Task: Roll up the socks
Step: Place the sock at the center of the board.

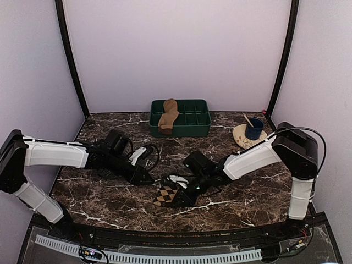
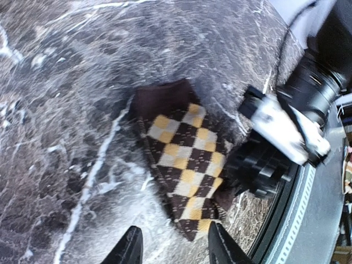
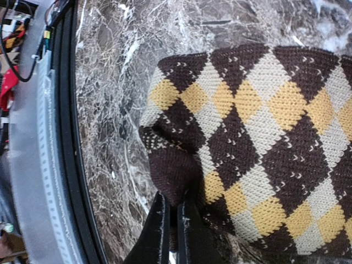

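The argyle sock (image 1: 169,193) lies flat on the marble table near the front middle; it also shows in the left wrist view (image 2: 184,159) and the right wrist view (image 3: 258,132). My right gripper (image 1: 186,192) is shut on the sock's dark brown end, with the fabric pinched between its fingers (image 3: 175,220). My left gripper (image 1: 147,177) is open and empty, hovering just left of the sock; the sock lies below and beyond its fingertips (image 2: 171,245). The plain tan-brown sock (image 1: 168,116) lies draped in the green tray.
The green compartment tray (image 1: 190,124) stands at the back middle. A plate (image 1: 246,138) with a blue cup (image 1: 254,129) and a stick sits at the back right. The table's front rail (image 2: 308,214) runs close to the sock.
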